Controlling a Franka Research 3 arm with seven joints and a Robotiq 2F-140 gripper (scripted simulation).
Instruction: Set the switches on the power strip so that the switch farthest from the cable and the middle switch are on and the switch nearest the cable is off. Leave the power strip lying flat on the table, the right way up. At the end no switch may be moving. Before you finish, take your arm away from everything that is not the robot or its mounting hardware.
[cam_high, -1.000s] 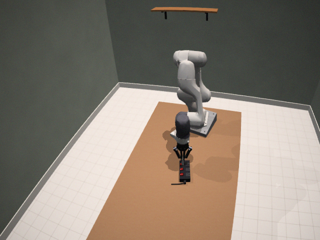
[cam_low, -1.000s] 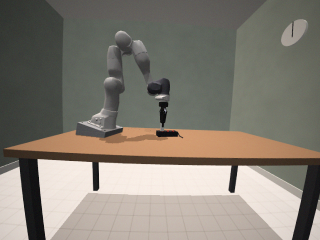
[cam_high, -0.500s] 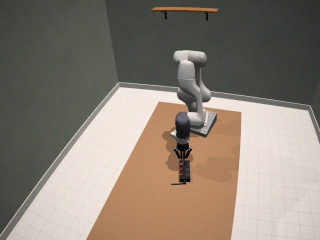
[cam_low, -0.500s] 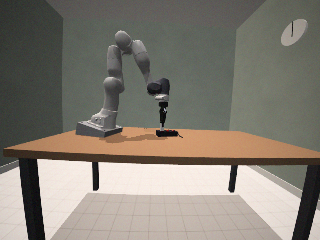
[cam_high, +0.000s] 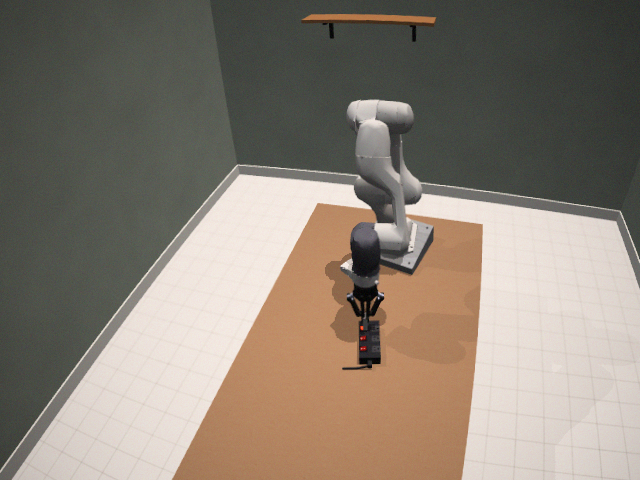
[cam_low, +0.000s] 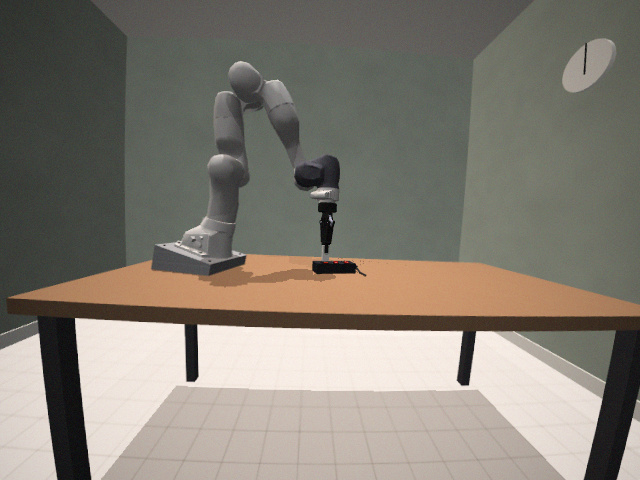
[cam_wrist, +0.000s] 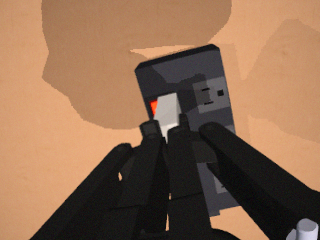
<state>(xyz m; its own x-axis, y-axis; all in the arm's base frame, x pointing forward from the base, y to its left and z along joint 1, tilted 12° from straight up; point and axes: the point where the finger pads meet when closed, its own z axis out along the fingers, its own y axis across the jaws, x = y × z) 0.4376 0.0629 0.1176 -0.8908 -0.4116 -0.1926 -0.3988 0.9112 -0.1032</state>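
A black power strip (cam_high: 376, 341) (cam_low: 342, 267) (cam_wrist: 194, 76) lies flat on the brown table (cam_high: 289, 392) (cam_low: 413, 294) (cam_wrist: 27, 107), the right way up. Its cable (cam_high: 355, 367) leaves the end nearest the top camera. Three red switches run along its left side: all three glow red. My gripper (cam_high: 364, 322) (cam_low: 325, 256) (cam_wrist: 171, 109) is shut and empty, pointing straight down. Its fingertips rest on the switch farthest from the cable (cam_wrist: 155, 106), which they partly hide.
The robot's base (cam_high: 416, 248) (cam_low: 191, 257) stands on the table behind the strip. A wooden shelf (cam_high: 369, 19) hangs on the back wall and a clock (cam_low: 588, 64) on the side wall.
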